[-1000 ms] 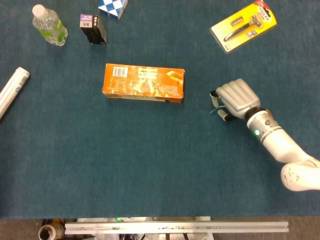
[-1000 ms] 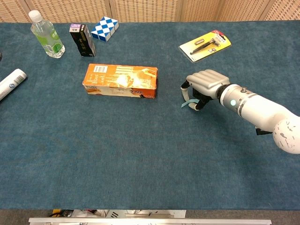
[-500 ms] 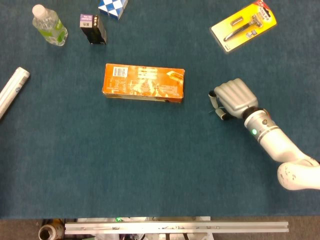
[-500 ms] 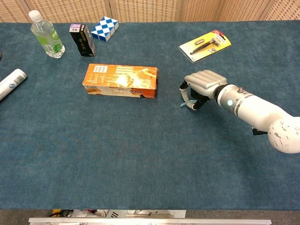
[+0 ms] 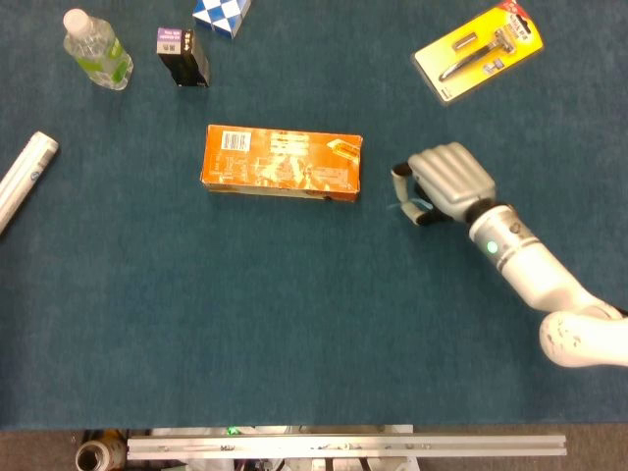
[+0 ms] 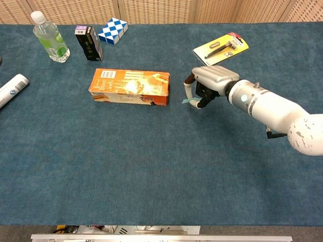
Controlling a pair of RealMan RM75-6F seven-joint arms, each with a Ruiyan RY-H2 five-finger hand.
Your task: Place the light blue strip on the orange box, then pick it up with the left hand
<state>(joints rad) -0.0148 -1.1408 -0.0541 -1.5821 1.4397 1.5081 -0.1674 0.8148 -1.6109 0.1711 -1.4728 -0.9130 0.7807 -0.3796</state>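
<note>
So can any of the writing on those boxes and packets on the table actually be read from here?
None can be read.
Orange box: a barcode panel and printed lines, too blurred.
Small black box: purple label with white print, too small.
Water bottle: green label, unreadable.
Yellow razor card: red header, text too small.
White tube: a dark mark, illegible.

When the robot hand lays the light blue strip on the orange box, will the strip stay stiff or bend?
Probably it bends: the light blue strip already curves where it hangs from the right robot hand. It looks thin and light, so it may slip or shift easily on the orange box, whose printed top seems smooth.
</note>
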